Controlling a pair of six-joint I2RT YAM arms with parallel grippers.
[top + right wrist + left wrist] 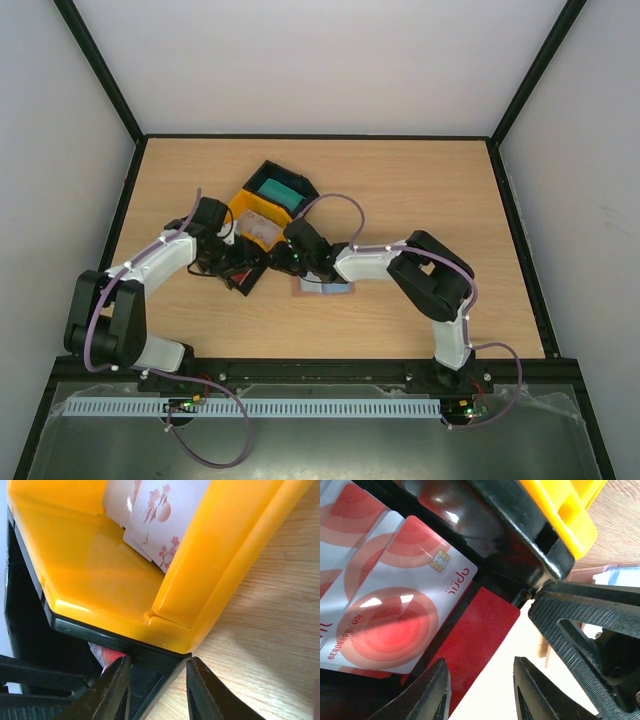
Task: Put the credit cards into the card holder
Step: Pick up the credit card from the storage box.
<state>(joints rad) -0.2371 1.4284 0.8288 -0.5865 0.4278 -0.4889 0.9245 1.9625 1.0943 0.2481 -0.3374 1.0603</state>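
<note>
Progress, as I judge it, is nil: I see no card in the holder yet, so every card is left to load. Nearest me on the table (420,200), a flat pinkish-brown piece (308,288) lies under the right arm. I take it for the holder but cannot be sure. A white panel and a pale blue panel lie side by side on it.

Just past that, my two hands meet at the near black tray (490,530). The left hand (480,680) has its fingers partway apart above a plain red card (480,630), and I cannot tell whether it grips anything. The right hand (157,680) has its fingers apart astride that tray's corner, and I cannot tell whether they press on it.

In that tray I count three red-and-white cards (395,605), fanned, with the one red card under them. Next out, the single yellow tray (100,580) holds at least two pale blossom cards (160,525); any more are hidden. Farthest, a second black tray (268,172) shows one teal card (281,189).

That makes at least seven cards, three trays and one likely holder.
</note>
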